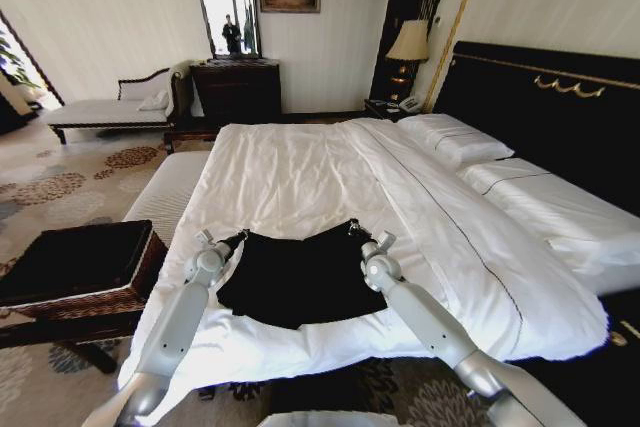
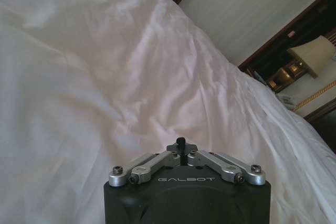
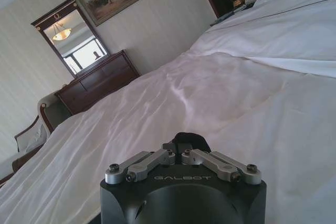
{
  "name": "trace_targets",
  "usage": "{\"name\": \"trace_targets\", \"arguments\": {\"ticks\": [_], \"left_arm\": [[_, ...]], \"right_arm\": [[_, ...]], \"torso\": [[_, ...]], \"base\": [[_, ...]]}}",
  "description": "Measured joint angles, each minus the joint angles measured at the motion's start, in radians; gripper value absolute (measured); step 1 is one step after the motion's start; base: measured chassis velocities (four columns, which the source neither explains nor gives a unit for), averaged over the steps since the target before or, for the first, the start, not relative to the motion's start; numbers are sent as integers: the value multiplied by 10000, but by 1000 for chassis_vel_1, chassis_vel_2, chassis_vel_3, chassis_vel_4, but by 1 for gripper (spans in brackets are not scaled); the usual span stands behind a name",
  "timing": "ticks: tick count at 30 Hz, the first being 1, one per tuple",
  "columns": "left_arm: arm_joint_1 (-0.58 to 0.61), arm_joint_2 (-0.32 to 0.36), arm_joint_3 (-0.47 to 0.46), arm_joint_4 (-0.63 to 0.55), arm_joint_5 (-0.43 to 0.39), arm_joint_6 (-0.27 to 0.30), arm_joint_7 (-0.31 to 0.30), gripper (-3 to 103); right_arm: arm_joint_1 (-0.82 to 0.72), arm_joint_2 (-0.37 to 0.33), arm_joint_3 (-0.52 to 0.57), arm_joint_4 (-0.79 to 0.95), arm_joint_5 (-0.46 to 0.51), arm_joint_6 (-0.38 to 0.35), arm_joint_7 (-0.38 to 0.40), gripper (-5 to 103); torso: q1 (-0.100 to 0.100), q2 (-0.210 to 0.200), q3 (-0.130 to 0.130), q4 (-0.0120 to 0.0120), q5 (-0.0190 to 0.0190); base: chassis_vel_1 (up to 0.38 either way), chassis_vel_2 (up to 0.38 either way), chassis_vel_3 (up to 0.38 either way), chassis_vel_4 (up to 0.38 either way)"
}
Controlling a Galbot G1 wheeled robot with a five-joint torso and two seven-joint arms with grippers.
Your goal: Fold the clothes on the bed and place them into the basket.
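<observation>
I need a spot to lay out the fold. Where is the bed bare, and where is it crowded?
The bed is bare sheet from the black top up to the pillows, and again between the top and the right edge. It is crowded near the foot: the left gripper and right gripper sit at the top's far corners.

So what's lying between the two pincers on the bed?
In the head view, the black top spans from left pincer to right pincer.
</observation>
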Motion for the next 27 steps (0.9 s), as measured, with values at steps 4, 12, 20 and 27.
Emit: {"name": "trace_targets", "arguments": {"ticks": [4,12,20,27], "left_arm": [[286,73,-298,-95,-325,-230,383,1],[1121,146,-709,-1047,-911,-478,976,1],[2513,690,-747,-2550,-736,-774,1506,1],[3800,1044,-980,-3586,-653,-780,1406,1]], "right_arm": [[-185,-31,242,-62,107,366,-273,1],[-728,-211,514,73,661,905,-1510,1],[-1911,-725,514,711,503,1264,-2128,1],[-2654,-1466,582,1348,313,1565,-2138,1]], "torso": [[0,1,-1,0,0],[1,1,-1,-1,0],[0,2,-1,0,1],[2,2,-2,2,-1]], "base": [[0,0,0,0],[0,0,0,0],[0,0,0,0],[0,0,0,0]]}}
